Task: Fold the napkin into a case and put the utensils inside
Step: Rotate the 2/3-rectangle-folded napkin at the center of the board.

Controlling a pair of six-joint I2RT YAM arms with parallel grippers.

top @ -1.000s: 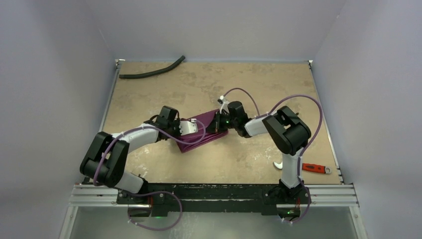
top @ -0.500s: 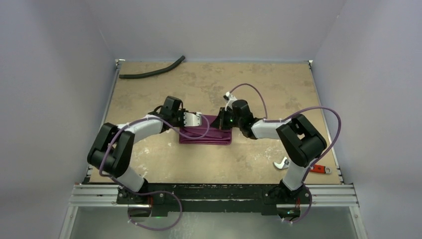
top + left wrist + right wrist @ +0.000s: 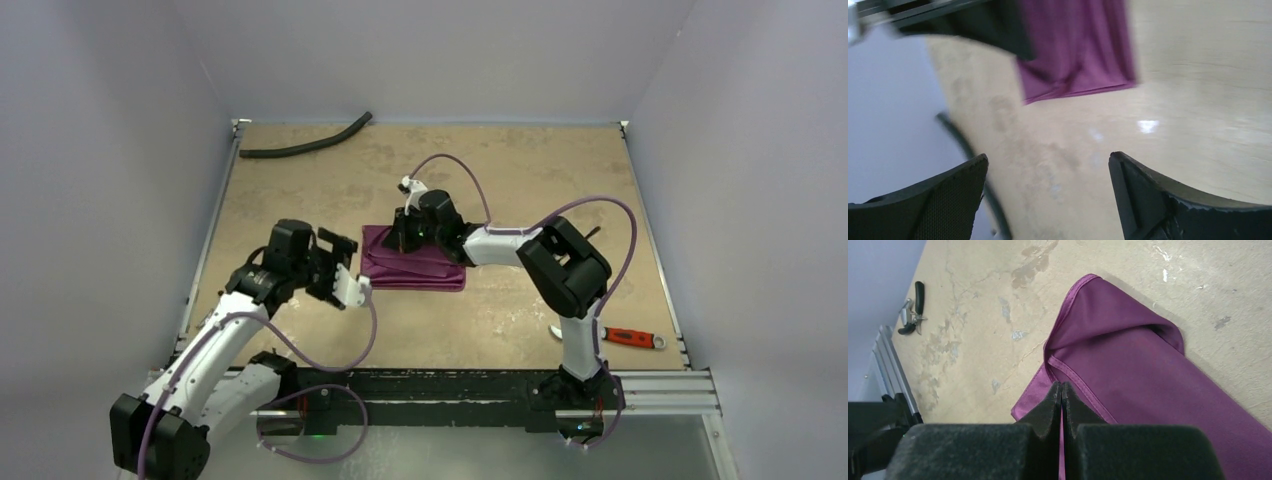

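On the table (image 3: 520,170), the folded napkin (image 3: 415,268) lies flat. The right gripper (image 3: 1062,386), jaws closed, sits over its far-left corner, and the left gripper (image 3: 350,268) hangs wide open just beside it.

Soft even light, left wrist view motion-blurred

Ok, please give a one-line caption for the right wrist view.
Shut right gripper at the hem of the folded napkin on the table.
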